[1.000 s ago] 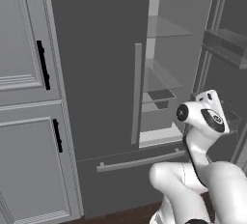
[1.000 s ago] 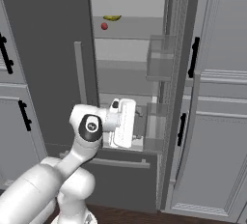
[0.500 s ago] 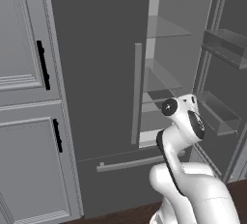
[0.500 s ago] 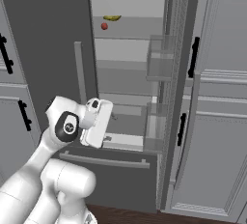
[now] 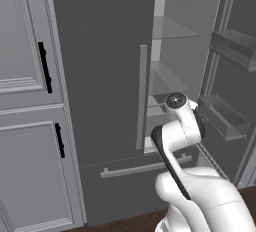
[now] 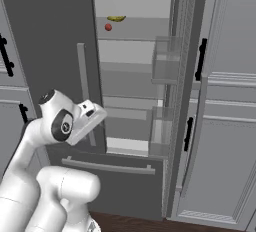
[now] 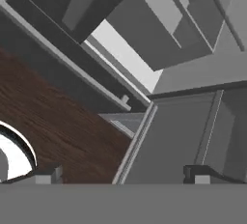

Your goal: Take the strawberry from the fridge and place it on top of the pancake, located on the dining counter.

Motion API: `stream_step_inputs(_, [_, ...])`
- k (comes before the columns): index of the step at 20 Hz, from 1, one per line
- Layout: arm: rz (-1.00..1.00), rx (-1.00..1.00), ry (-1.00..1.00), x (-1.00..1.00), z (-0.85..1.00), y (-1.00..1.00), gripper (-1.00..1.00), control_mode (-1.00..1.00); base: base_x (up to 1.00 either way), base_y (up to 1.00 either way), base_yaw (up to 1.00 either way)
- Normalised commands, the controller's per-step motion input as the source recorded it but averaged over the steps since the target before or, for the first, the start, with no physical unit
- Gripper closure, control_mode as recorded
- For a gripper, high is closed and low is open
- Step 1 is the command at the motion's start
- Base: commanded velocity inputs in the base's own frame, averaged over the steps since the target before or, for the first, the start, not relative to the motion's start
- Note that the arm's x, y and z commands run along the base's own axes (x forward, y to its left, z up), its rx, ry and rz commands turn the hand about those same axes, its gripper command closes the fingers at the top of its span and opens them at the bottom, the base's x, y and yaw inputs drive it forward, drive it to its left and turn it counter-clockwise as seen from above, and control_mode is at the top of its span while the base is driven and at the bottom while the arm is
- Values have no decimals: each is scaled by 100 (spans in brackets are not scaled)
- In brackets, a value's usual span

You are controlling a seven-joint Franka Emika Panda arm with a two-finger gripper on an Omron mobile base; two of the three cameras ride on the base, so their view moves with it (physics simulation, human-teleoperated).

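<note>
The white robot arm with dark joints has drawn back from the open compartment of the tall dark grey French-door fridge, its hand swinging leftward in the right base view. Its wrist has rolled, so the two-finger gripper, jaws wide apart, now faces the dark wooden floor below the fridge's drawer front.

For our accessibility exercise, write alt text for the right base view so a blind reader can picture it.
A fridge stands with its right door open, and a strawberry sits beside a banana on an upper shelf. The white robot arm is low at the left, well below the fruit.
</note>
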Motion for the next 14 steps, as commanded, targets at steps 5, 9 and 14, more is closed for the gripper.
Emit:
stream_step_inputs(5, [-37,70,-61,0,19,42,-100,-100,0,0,0])
stream_step_inputs(9, [-20,66,-56,0,66,31,-100,-100,0,0,0])
stream_step_inputs(14, [-9,56,-23,-6,91,4,-100,-100,0,0,0])
